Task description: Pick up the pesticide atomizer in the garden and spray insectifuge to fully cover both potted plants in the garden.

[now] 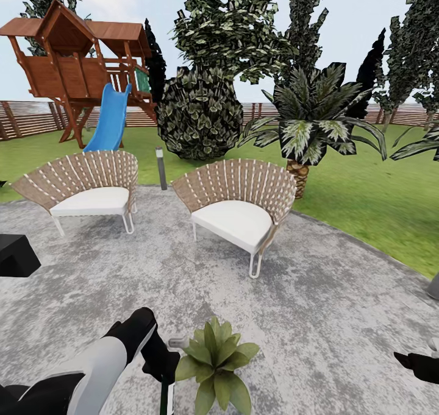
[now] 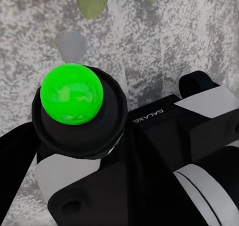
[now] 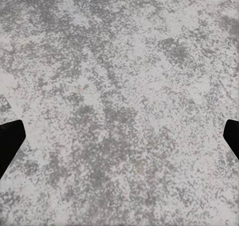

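So the left arm point(image 1: 110, 354) is down at about 7 o'clock in the head view, and it's got the pesticide atomizer point(image 1: 172, 348) right up against the broad light-green potted plant point(image 1: 216, 360) at 6 o'clock. The whitish trigger head pokes out toward the leaves, with a dark slim body dropping below it. My guess is it's held that close so the spray lands straight on the rosette instead of drifting over the paved patio point(image 1: 329, 305). The left gripper's fingers look wrapped around the bottle, though the grip itself is mostly hidden behind the wrist, so I'd call that likely rather than certain.

In the left wrist view there's a bright green ball point(image 2: 72, 92) sitting in a black collar, a pale grey cone shape past it, and leaf tips at the far edge, so the plant is just ahead of the hand.

The right gripper point(image 3: 119, 141) hangs over bare patio, fingers wide apart with nothing between them. Probably just parked out of the way.

Container-wise: the plant's pot is hidden under its own leaves, so I can't say anything about it. The two wicker chairs point(image 1: 235, 205) at 11 and 12 o'clock have nothing on their white cushions. The second spiky plant is on the grass behind the right-hand chair.
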{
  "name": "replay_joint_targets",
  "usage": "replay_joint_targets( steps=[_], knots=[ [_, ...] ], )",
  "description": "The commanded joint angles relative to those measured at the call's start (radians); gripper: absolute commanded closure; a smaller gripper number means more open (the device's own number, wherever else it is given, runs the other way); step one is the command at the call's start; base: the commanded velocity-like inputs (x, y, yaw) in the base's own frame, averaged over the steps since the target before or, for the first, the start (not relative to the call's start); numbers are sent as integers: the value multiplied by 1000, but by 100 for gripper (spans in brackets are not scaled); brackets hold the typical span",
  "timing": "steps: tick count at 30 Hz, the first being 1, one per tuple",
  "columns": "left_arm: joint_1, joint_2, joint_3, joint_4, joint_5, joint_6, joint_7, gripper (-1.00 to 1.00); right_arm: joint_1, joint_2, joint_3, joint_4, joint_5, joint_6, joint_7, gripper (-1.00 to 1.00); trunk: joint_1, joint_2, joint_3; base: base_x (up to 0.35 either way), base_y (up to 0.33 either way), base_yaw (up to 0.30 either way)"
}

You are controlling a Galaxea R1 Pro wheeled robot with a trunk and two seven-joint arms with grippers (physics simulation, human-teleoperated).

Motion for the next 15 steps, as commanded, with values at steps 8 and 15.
replay_joint_targets(
  steps=[8, 15],
  knots=[
    [0, -2, 8, 0, -11, 5, -6, 100, -1, 0, -2, -1, 6, 2, 8, -100, 0, -1, -7, 175, 0, 0],
    [0, -2, 8, 0, -11, 5, -6, 100, -1, 0, -1, -1, 6, 2, 8, -100, 0, -1, -17, 19, 0, 0]
  ],
)
